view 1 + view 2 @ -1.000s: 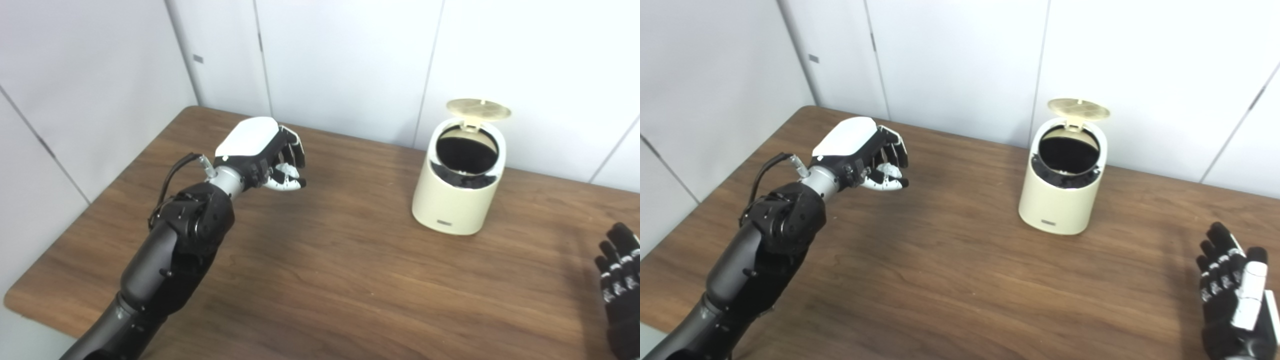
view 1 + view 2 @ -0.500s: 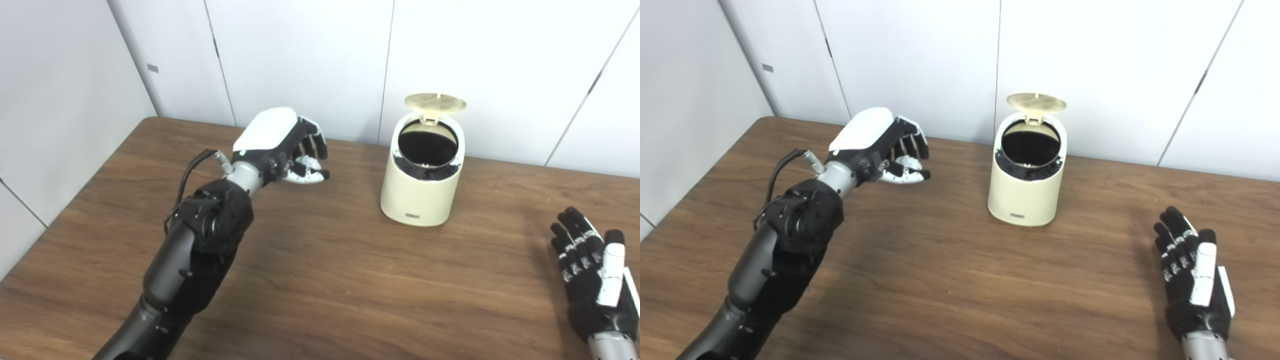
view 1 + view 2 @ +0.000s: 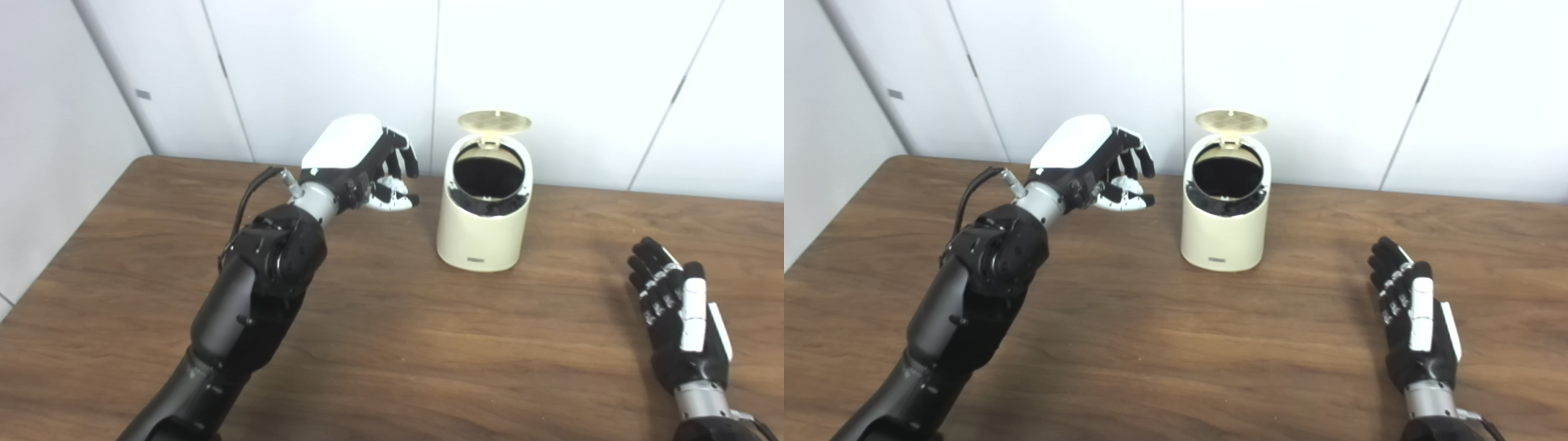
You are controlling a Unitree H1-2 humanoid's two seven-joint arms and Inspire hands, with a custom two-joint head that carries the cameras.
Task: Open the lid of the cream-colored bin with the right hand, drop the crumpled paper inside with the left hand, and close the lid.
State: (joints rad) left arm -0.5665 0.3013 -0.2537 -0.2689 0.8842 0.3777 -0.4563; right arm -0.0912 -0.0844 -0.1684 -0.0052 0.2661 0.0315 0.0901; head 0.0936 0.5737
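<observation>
You couldn't tell whether your left robot hand (image 3: 361,165), fingers curled and raised just left of the open-lidded bin (image 3: 484,208) at the counter's (image 3: 398,343) back, held paper, while your right robot hand (image 3: 680,324) hovered open, well apart from the bin.

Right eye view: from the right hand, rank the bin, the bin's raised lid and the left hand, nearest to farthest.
From the right hand, low at the right:
1. Bin, center of the table.
2. Lid, raised open behind the bin's mouth.
3. Left hand, lifted left of the bin.
</observation>
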